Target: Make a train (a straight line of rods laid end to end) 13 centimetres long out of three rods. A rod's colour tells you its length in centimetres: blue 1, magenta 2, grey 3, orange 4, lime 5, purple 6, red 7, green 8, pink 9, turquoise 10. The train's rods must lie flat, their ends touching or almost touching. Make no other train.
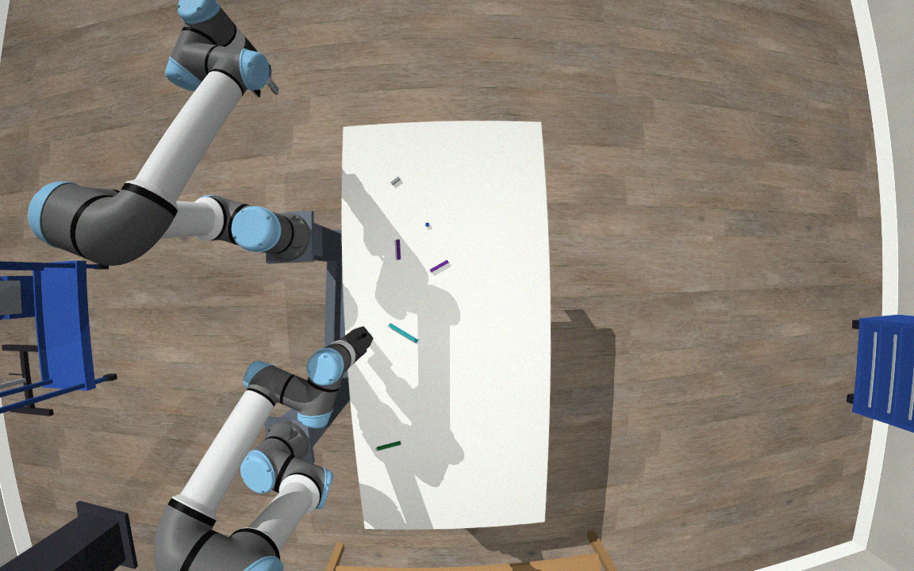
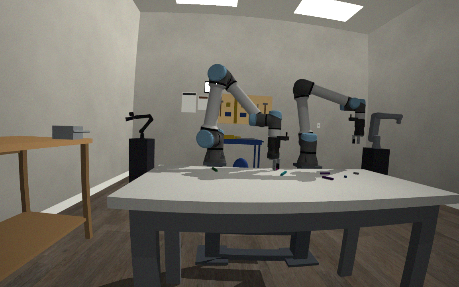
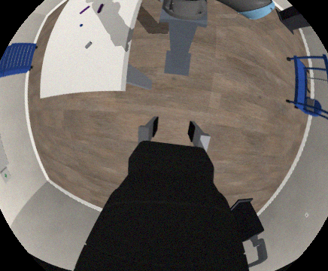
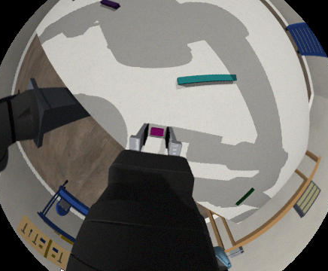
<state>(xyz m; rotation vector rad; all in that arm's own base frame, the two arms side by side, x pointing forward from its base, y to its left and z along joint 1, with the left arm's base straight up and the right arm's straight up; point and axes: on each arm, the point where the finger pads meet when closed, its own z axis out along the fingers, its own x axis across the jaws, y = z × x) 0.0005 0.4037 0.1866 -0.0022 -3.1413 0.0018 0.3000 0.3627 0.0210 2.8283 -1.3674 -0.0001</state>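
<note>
My right gripper [image 2: 276, 167] [image 4: 157, 131] is partly open, low at the table's robot-side edge. A magenta rod [image 4: 156, 132] lies between its fingers, with a gap on each side. A turquoise rod [image 1: 403, 333] [image 2: 283, 173] [image 4: 207, 80] lies close by. A green rod [image 1: 389, 446] [image 2: 214, 169] [image 4: 244, 196] lies apart. Two purple rods [image 1: 397, 249] [image 1: 439, 266] [image 2: 324, 173] [image 2: 328, 177], a blue rod [image 1: 428, 224] [image 2: 345, 176] [image 3: 81, 25] and a grey rod [image 1: 396, 182] [image 2: 356, 173] [image 3: 88, 44] lie separately. My left gripper [image 2: 356, 142] [image 3: 173, 125] is open and empty, above the floor.
The white table [image 1: 496, 426] [image 2: 252, 194] [image 3: 77, 75] carries the rods, with arm shadows across it. The left arm is raised beyond the table's edge. A wooden shelf [image 2: 31, 142] stands off one short end of the table.
</note>
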